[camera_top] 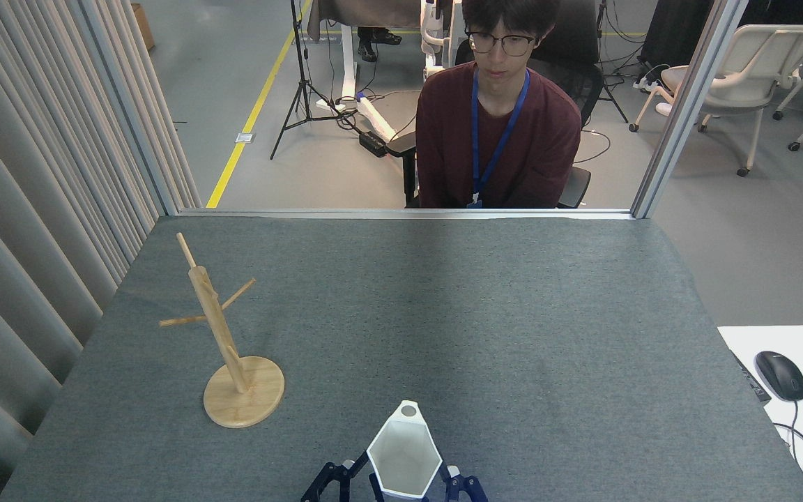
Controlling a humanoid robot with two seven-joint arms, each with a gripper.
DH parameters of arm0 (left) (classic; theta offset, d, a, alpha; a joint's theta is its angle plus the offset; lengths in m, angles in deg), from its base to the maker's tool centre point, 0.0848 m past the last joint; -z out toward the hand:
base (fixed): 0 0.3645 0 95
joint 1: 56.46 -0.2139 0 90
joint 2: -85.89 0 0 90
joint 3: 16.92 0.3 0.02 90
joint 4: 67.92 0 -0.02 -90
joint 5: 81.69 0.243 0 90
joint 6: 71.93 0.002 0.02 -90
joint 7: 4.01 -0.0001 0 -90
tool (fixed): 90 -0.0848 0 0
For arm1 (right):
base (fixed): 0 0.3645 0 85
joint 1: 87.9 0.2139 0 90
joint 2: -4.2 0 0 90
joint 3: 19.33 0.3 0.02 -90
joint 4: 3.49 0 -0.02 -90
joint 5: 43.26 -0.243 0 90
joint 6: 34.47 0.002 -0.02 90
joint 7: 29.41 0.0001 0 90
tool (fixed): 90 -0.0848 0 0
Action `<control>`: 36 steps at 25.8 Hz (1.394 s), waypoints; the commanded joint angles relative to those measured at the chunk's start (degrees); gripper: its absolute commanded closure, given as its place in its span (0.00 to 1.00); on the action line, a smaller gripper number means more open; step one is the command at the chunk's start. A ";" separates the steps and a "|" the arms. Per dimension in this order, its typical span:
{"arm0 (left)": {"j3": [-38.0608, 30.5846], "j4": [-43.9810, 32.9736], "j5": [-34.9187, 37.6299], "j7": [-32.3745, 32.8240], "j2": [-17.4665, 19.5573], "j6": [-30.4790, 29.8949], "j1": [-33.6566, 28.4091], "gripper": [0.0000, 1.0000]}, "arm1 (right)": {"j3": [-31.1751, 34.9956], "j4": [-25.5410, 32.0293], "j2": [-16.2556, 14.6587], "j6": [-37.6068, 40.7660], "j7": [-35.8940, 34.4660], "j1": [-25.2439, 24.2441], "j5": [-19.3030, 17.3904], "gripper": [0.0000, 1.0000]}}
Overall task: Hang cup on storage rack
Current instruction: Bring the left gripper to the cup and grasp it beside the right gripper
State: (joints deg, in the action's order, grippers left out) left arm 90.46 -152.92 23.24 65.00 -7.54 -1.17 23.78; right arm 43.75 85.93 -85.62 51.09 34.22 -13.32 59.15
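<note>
At the bottom centre of the frame, the right gripper (412, 481) is holding the matte white faceted cup (403, 453), jaws clamped on it. The left gripper (328, 482) is sitting just beside it, jaws' state unclear. The light wooden storage rack (224, 341) is standing on the grey surface (478, 314) at left.

White cup (403, 457), lt wood rack (224, 341)

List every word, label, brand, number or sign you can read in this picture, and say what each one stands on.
None can be read.
The badge on the person's blue lanyard: too small to make out.
The matte white faceted cup: no marking shows.
The light wooden storage rack: no marking shows.
The black computer mouse: no brand shows.
The yellow floor line: a plain stripe, no text.
</note>
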 commanded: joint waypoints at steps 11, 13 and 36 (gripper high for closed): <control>-0.51 -0.87 -0.43 -0.19 -0.09 -0.36 0.35 0.00 | -1.30 -2.23 -0.35 -1.10 -0.44 -0.40 0.07 0.55; -0.42 -0.96 -0.34 -0.28 -0.17 -0.27 0.44 0.00 | -1.30 -2.32 -0.27 -1.10 -0.44 -0.40 0.07 0.55; -0.51 -3.16 4.58 -0.28 -0.35 0.35 1.23 0.74 | -4.90 6.73 -0.97 -0.31 -4.13 -1.28 -0.46 0.01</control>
State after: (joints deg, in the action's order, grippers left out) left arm 89.99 -156.10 27.53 64.66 -7.81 -0.99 24.93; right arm 40.35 88.76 -86.29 50.85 30.50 -14.23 58.73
